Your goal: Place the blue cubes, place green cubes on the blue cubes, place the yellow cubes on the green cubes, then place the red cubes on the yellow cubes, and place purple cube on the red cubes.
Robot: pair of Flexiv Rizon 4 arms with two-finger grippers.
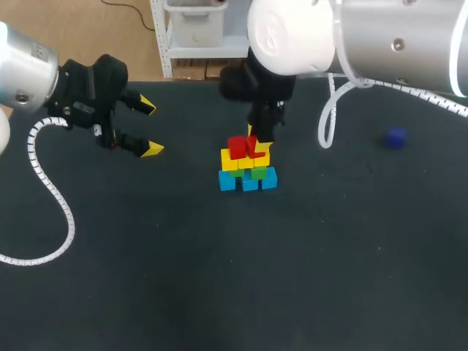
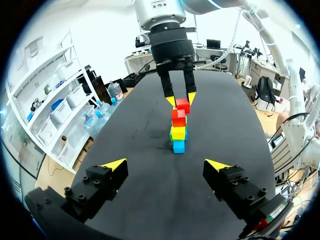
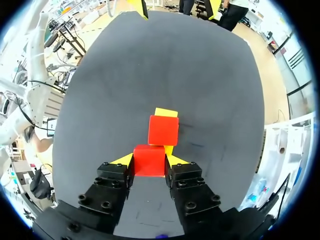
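Note:
A small tower stands mid-table: blue cubes (image 1: 248, 181) at the bottom, green cubes (image 1: 254, 173) on them, yellow cubes (image 1: 244, 160) above, and one red cube (image 1: 237, 147) on top. My right gripper (image 3: 149, 161) comes down from above and is shut on a second red cube (image 3: 149, 160), level with the placed red cube (image 3: 163, 130) and right beside it. Whether the held cube rests on the yellow layer I cannot tell. The left wrist view shows the tower (image 2: 178, 134) ahead with that red cube (image 2: 183, 105) gripped. My left gripper (image 1: 151, 128) hangs open and empty, left of the tower. The purple cube (image 1: 395, 137) lies alone far right.
The dark table top (image 1: 219, 278) stretches bare in front of the tower and to its sides. My left arm's white cable (image 1: 51, 190) loops down over the left part of the table.

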